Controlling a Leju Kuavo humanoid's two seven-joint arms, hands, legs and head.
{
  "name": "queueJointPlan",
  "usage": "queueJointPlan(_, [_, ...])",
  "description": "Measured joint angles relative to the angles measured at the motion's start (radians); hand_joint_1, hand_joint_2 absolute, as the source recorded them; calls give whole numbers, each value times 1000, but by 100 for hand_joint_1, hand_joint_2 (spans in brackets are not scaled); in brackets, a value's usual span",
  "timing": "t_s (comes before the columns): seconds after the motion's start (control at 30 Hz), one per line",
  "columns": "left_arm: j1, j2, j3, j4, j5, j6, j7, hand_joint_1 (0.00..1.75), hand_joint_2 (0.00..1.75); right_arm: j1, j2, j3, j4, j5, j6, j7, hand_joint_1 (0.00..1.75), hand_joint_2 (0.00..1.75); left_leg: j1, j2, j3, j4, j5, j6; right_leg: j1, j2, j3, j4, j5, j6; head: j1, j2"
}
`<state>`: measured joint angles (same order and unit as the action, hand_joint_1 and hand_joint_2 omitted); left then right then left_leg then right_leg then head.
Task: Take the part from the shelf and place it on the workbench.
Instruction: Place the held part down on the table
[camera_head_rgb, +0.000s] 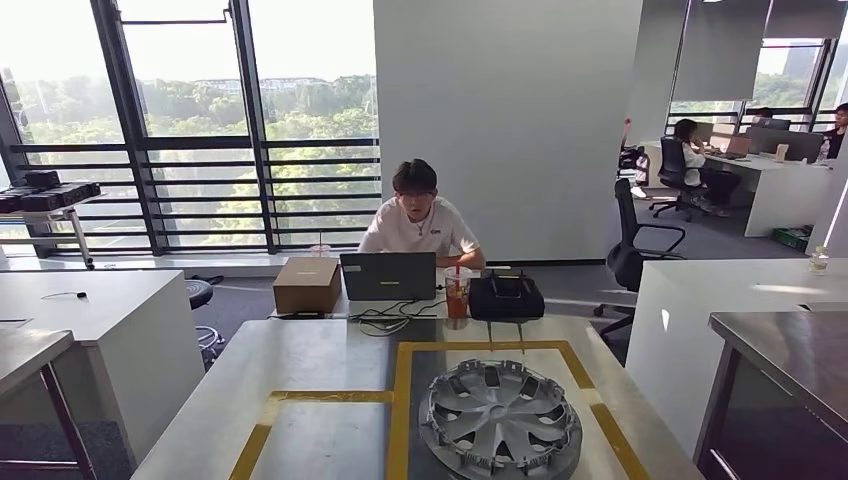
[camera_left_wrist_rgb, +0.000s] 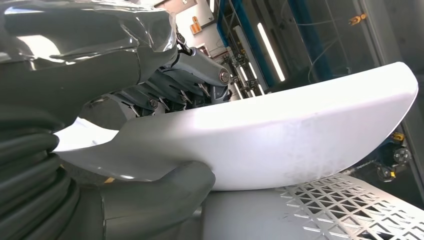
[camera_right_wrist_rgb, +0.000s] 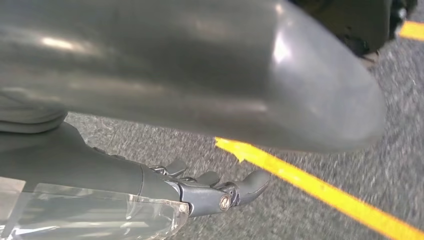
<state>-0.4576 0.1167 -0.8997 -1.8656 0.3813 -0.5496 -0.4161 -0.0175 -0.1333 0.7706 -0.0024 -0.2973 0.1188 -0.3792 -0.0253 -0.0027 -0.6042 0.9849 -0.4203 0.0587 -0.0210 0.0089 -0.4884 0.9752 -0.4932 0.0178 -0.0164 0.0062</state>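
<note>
My left hand (camera_left_wrist_rgb: 150, 95) grips a smooth white curved part (camera_left_wrist_rgb: 280, 135), with the dark fingers (camera_left_wrist_rgb: 192, 75) over its upper face and the thick thumb (camera_left_wrist_rgb: 160, 195) under it. The part juts out over a perforated metal shelf panel (camera_left_wrist_rgb: 350, 210). My right hand (camera_right_wrist_rgb: 200, 192) hangs above grey carpet, its fingers loosely apart and holding nothing. In the head view the steel workbench (camera_head_rgb: 330, 370) stands ahead, marked with yellow tape, and a silver wheel cover (camera_head_rgb: 500, 415) lies in its near right rectangle.
A person (camera_head_rgb: 418, 222) sits behind the workbench at a laptop (camera_head_rgb: 388, 276), beside a cardboard box (camera_head_rgb: 307, 285), a drink cup (camera_head_rgb: 457, 292) and a black bag (camera_head_rgb: 506, 297). White desks flank the bench. A yellow floor line (camera_right_wrist_rgb: 320, 192) runs under my right hand.
</note>
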Motion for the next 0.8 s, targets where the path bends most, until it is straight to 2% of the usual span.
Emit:
queueJointPlan(0.07, [-1, 0, -1, -1, -2, 0, 1, 131, 175, 0, 2, 2, 0, 0, 1, 0, 0, 0, 4, 0, 28, -20, 8, 8, 0, -3, 1, 24, -3, 9, 1, 0])
queueJointPlan(0.1, [-3, -1, -1, -1, -3, 0, 1, 131, 175, -1, 1, 2, 0, -1, 1, 0, 0, 0, 7, 1, 41, -24, 8, 11, -1, -4, -14, 56, -15, 9, 2, 0])
queueJointPlan(0.13, [-5, -1, -2, -1, -4, 1, 1, 131, 175, -3, 1, 2, 0, -2, 2, -1, 0, 0, 8, 2, 48, -27, 5, 13, -2, -4, -46, 108, -33, 8, 3, 0])
queueJointPlan(0.2, [-6, -1, -3, -1, -5, 1, 1, 131, 175, -4, 0, 2, 0, -5, 3, -1, 0, 0, 8, 0, 54, -27, -3, 15, -2, -4, -136, 236, -76, 7, 5, 0])
queueJointPlan(0.23, [-6, -1, -3, 0, -5, 1, 1, 131, 175, -3, 0, 2, 0, -7, 3, -1, 0, 0, 8, -2, 58, -27, -9, 14, -3, -4, -173, 275, -88, 10, 6, 0])
queueJointPlan(0.27, [-6, -1, -3, 0, -6, 1, 1, 131, 175, -2, 0, 2, 0, -7, 3, -1, 0, 0, 9, -4, 66, -26, -16, 12, -5, -4, -193, 280, -84, 15, 6, 0])
queueJointPlan(0.3, [-6, -1, -4, 0, -6, 1, 1, 131, 175, -1, -1, 2, 0, -8, 3, -1, 0, 0, 9, -6, 76, -26, -24, 9, -7, -5, -192, 246, -61, 25, 8, 0])
queueJointPlan(0.37, [-6, -1, -4, 0, -6, 1, 1, 131, 175, 0, -1, 2, 0, -10, 3, -1, 0, 0, 10, -6, 99, -22, -45, 0, -11, -9, -154, 109, 24, 44, 10, 0])
queueJointPlan(0.4, [-6, -1, -4, 0, -6, 1, 1, 131, 175, 1, -1, 2, 0, -12, 3, -1, 0, 0, 9, -5, 107, -19, -56, -6, -11, -13, -136, 53, 54, 40, 10, 0])
queueJointPlan(0.43, [-7, -1, -4, 1, -6, 1, 1, 131, 175, 0, -1, 2, 0, -13, 3, -1, 0, 0, 7, -4, 110, -17, -66, -13, -9, -17, -122, 18, 74, 31, 10, 0])
queueJointPlan(0.5, [-8, -1, -4, 1, -6, 2, 0, 131, 175, -1, 0, 2, 0, -14, 3, -1, 0, 0, 5, -3, 115, -12, -79, -24, -5, -17, -113, 7, 76, 2, 9, 0])
queueJointPlan(0.57, [-10, 0, -4, 0, -5, 2, -1, 131, 175, 1, 1, 2, 0, -16, 4, -1, 0, 0, 8, -1, 112, 12, -87, -34, -8, -13, -99, 6, 74, -11, 7, 0])
queueJointPlan(0.6, [-10, 0, -4, 0, -5, 2, -2, 131, 175, 1, 0, 2, 0, -18, 3, -1, 0, 0, 11, 0, 94, 46, -95, -39, -10, -11, -90, 6, 70, -16, 5, 0])
queueJointPlan(0.63, [-11, 0, -4, 0, -4, 2, -2, 131, 175, 1, 0, 2, 0, -19, 3, -1, 0, 0, 14, 0, 61, 101, -109, -45, -11, -10, -83, 5, 65, -21, 4, 0])
queueJointPlan(0.7, [-11, 2, -4, -1, -4, 2, -3, 131, 175, 2, -1, 2, 0, -22, 3, -1, 0, 0, 21, 1, -31, 236, -155, -55, -9, -8, -74, 5, 53, -25, 2, 0])
queueJointPlan(0.73, [-10, 3, -4, -1, -4, 2, -3, 131, 175, 2, -1, 2, 0, -23, 3, -1, 0, 0, 24, 1, -71, 282, -175, -58, -8, -6, -68, 5, 47, -26, 1, 0])
queueJointPlan(0.77, [-10, 4, -5, -1, -4, 2, -4, 131, 175, 4, -2, 2, 0, -24, 2, -1, 0, 0, 25, 1, -95, 294, -177, -58, -7, -5, -60, 5, 39, -25, 0, 0])
queueJointPlan(0.8, [-10, 5, -5, -1, -4, 2, -4, 131, 175, 4, -2, 2, 0, -24, 2, -1, 0, 0, 26, 1, -101, 272, -156, -56, -5, -4, -49, 5, 31, -24, 0, 0])
